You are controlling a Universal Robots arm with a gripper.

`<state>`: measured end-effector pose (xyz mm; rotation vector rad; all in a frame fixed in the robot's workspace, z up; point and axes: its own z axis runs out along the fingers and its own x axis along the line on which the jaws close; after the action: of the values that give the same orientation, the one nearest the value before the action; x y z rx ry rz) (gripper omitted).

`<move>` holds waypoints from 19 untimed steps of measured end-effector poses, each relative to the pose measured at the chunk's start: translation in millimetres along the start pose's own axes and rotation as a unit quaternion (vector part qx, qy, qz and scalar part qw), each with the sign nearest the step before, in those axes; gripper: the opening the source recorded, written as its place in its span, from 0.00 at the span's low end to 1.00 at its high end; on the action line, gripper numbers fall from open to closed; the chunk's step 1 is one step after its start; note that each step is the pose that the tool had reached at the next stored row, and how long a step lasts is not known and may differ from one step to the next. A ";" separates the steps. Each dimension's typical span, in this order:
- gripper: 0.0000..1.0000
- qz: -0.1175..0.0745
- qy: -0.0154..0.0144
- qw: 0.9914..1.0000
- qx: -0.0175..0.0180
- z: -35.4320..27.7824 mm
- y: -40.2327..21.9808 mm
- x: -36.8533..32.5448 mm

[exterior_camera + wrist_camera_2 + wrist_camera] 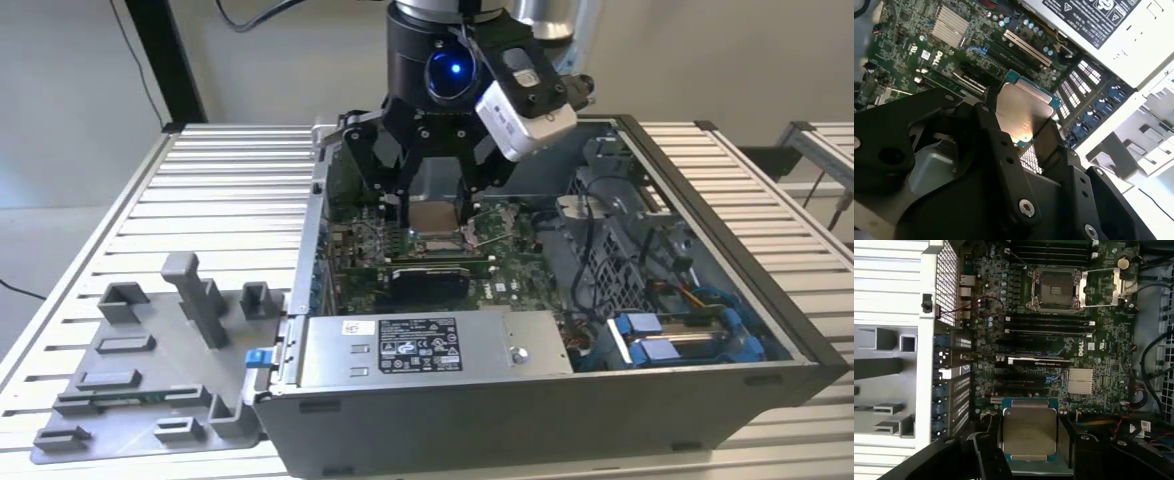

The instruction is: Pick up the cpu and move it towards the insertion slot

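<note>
You're working inside an open PC case sitting on a slatted metal table. On the exterior view's left a grey fixture with upright blocks is lying on the table just beside the case, well apart from the gripper. A power supply is running along the case's near wall, and cables and blue drive brackets are crowding the exterior view's right side. None of these is sitting between the gripper and the board.

On the motherboard the slot is lying open, its silver frame hinged aside next to it, with black RAM slots on either side of it and a finned heatsink nearby. In the exterior view the slot is sitting just below the gripper, with nothing covering it.

Your gripper is hanging over the board with the cpu clamped between its black fingers. The jaws are closed on the chip's edges, and its pale metal lid is showing in both wrist views. The cpu is being held clear of the board, not touching the slot; in the first wrist view it's sitting well apart from the slot, at the gripper.
</note>
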<state>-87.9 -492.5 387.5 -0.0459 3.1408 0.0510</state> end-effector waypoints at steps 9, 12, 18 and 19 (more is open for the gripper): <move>0.00 0.000 0.000 1.000 0.000 0.0 -0.3 -10.4; 0.00 0.000 0.000 1.000 0.000 0.1 0.3 -11.9; 0.00 0.000 0.000 1.000 0.000 0.2 4.1 -24.5; 0.00 0.000 0.000 1.000 0.000 0.3 5.7 -26.1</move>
<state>-62.0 -486.0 387.4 -0.0459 3.1408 0.0511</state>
